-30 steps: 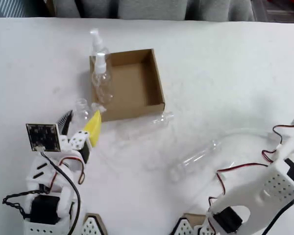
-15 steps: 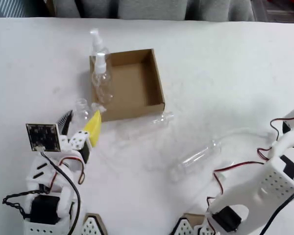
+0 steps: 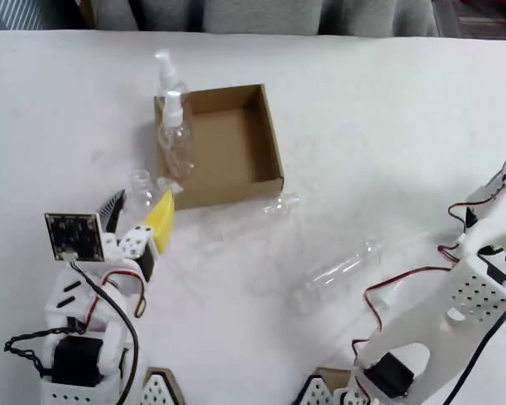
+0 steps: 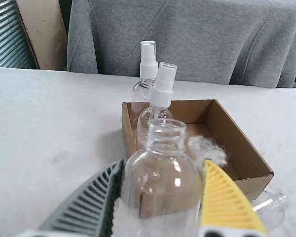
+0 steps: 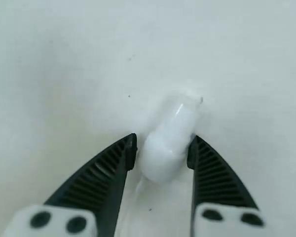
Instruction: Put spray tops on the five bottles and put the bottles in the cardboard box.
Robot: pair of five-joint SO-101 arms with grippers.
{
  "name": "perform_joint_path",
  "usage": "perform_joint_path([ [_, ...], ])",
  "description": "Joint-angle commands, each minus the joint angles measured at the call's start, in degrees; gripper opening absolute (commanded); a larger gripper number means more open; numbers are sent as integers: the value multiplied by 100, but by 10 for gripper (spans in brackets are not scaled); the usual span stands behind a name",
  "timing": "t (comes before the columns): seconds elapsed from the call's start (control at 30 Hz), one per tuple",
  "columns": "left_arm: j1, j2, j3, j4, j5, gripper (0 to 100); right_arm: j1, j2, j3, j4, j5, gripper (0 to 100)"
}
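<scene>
My left gripper (image 4: 163,168), one finger yellow and one grey, is shut on a clear bottle (image 4: 160,187) with an open neck; this gripper (image 3: 139,198) and the bottle (image 3: 139,184) stand just left of the cardboard box (image 3: 266,139). A bottle with a spray top (image 3: 174,135) stands inside the box by its left wall, another capped bottle (image 3: 165,74) behind it. Two topless bottles lie on the table, one (image 3: 274,207) in front of the box, one (image 3: 336,274) mid-table. My right gripper (image 5: 160,143) holds a white spray top (image 5: 166,143) lying on the table between its black fingers.
The right arm (image 3: 476,287) leans over the table's right edge area, with red and black wires looping off it. The left arm's base (image 3: 84,337) fills the near-left corner. A grey cloth-covered object (image 4: 187,34) stands beyond the far table edge.
The right arm has swung up and inward along the right edge, its wrist now higher in the high view. The left arm and all the bottles have stayed put.
</scene>
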Motion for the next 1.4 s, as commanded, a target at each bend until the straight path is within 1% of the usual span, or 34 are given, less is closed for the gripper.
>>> perform_joint_path([
  [0.0, -13, -119, -44, -26, 53, 22, -145, 57, -185, -224, -18, 144],
  [0.07, -13, -119, -9, -44, 44, 22, -145, 48, -185, -224, 0, 140],
  [0.13, -13, -119, -9, -44, 53, 22, -145, -13, -211, -224, 158, 100],
  [0.23, -13, -119, -9, -44, 53, 22, -233, -171, -343, -207, 967, 8],
  [0.3, -13, -119, -9, -44, 53, 22, -286, -277, -352, -119, 1433, 26],
  [0.43, -13, -119, -9, -44, 53, 22, -470, -576, -378, 259, 2101, 17],
  [0.6, -13, -119, -9, -44, 53, 22, -875, -1297, -369, 831, 2585, 17],
  [0.77, -4, -101, -26, -44, 53, 21, -1288, -2501, -325, 1631, 2804, 17],
  [0.87, 22, -92, -79, -132, 62, 21, -1358, -3152, -308, 2220, 2804, 17],
  [0.93, 189, -92, -97, -255, 62, 21, -1367, -3530, -53, 2378, 2804, 17],
  [1.07, 585, -84, -114, -624, 70, 21, -1402, -4470, 835, 2281, 2848, 17],
  [1.17, 840, -84, -114, -958, 132, 21, -1534, -5323, 1626, 2097, 3121, 17],
  [1.37, 1209, -84, -62, -1793, 1046, 21, -1684, -6941, 2646, 1253, 3182, 19],
])
